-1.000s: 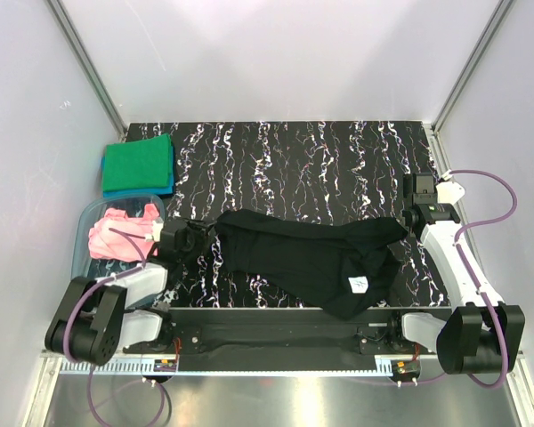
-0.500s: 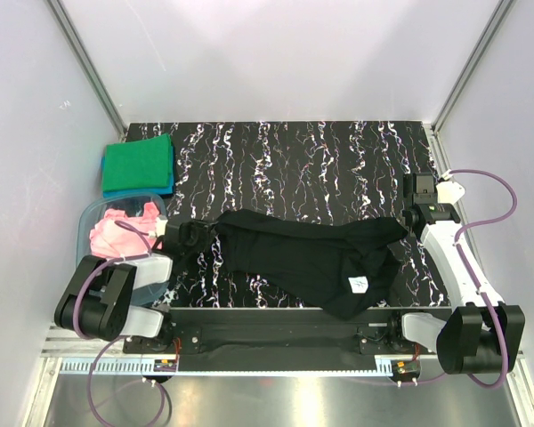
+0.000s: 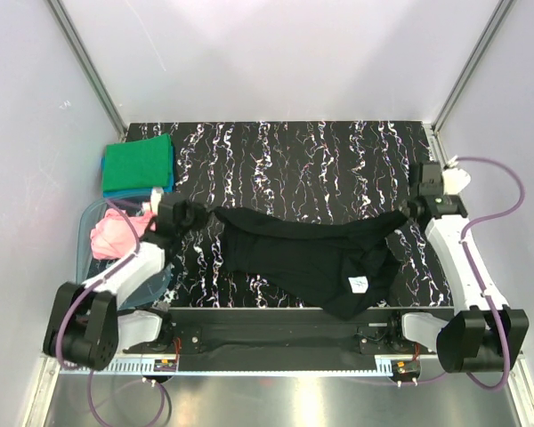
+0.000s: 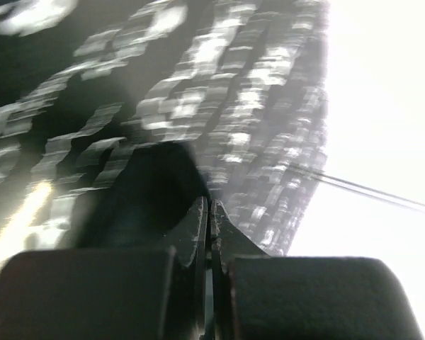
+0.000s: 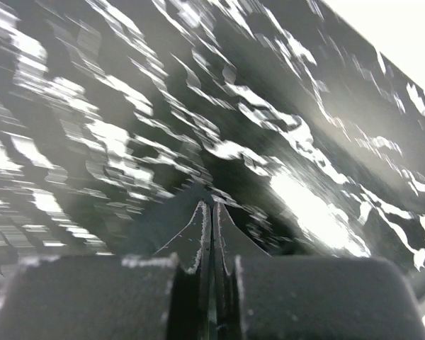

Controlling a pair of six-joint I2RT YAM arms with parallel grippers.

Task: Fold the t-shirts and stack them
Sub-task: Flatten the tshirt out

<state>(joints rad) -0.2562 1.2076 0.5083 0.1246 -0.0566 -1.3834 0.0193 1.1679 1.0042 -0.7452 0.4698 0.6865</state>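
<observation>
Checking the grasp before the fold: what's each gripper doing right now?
Left gripper: closed, pinching the black t-shirt at one end.
Right gripper: closed, pinching its other end.

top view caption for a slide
Shut jaws hold the black shirt at both ends; green shirt folded back left, pink shirt in tub

Both arms reach out over the table, fingers pinched tight.
The left gripper (image 3: 198, 218) angles in toward the middle, jaws pressed flat together; the right gripper (image 3: 408, 216), its arm stretched along the right side, points inward too, jaws likewise clamped.
</observation>
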